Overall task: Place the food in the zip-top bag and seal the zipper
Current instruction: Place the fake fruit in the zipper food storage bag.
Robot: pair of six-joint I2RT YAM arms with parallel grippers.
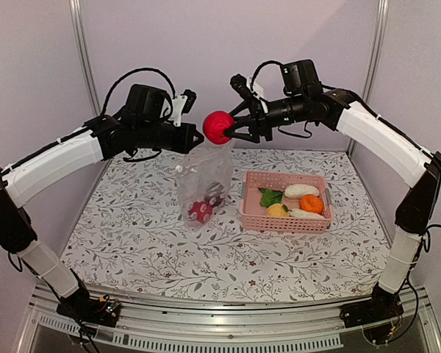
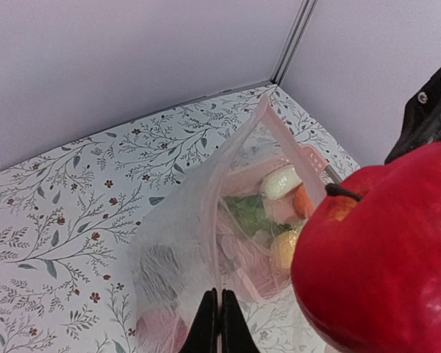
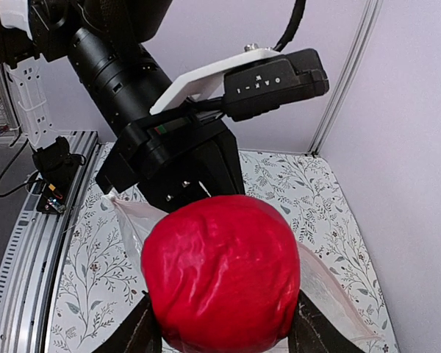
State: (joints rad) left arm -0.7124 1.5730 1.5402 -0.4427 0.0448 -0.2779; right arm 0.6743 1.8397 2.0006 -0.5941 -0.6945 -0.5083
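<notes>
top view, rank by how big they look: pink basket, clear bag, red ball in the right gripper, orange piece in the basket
1. pink basket and clear bag: about alike, and the bag is held up nearer the camera, so unranked
2. red ball
3. orange piece

One marking for you to log. Right wrist view: a black camera housing on a white plate, mounted above the left gripper. White capitals run along the housing's side face, upside down from this angle. There is a small logo mark just above them. The characters are tiny, so treat them as uncertain. The top and left wrist views give you no legible text.
</notes>
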